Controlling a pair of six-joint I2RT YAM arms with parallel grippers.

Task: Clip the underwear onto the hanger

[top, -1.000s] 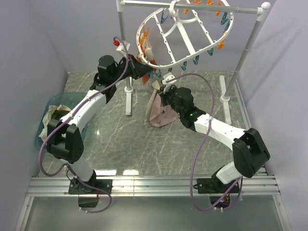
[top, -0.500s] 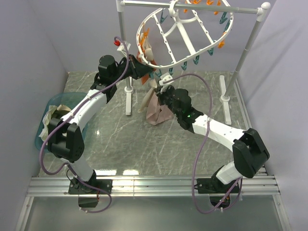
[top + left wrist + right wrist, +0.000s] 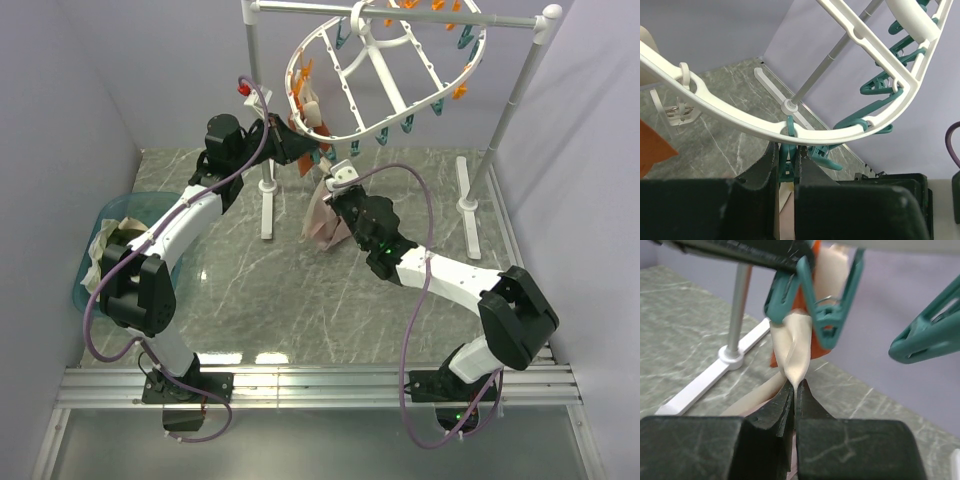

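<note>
The white oval hanger hangs tilted from the rail, with orange and teal pegs along its rim. My left gripper reaches up to its lower rim and is shut on a teal peg, squeezing it. In the right wrist view that peg gapes open. The pale pinkish-beige underwear hangs below the rim. My right gripper is shut on its upper edge, and the pinched fold rises between the peg's jaws. The rest of the cloth droops toward the floor.
A white pole stand with two floor feet carries the hanger. A rust-orange garment and a cream cloth hang from the hanger's left rim. A teal basin with cloths sits at the far left beside the left arm.
My right gripper has risen with the underwear, bringing its edge up to the peg under the hanger's rim. The left gripper has stayed on the peg.
</note>
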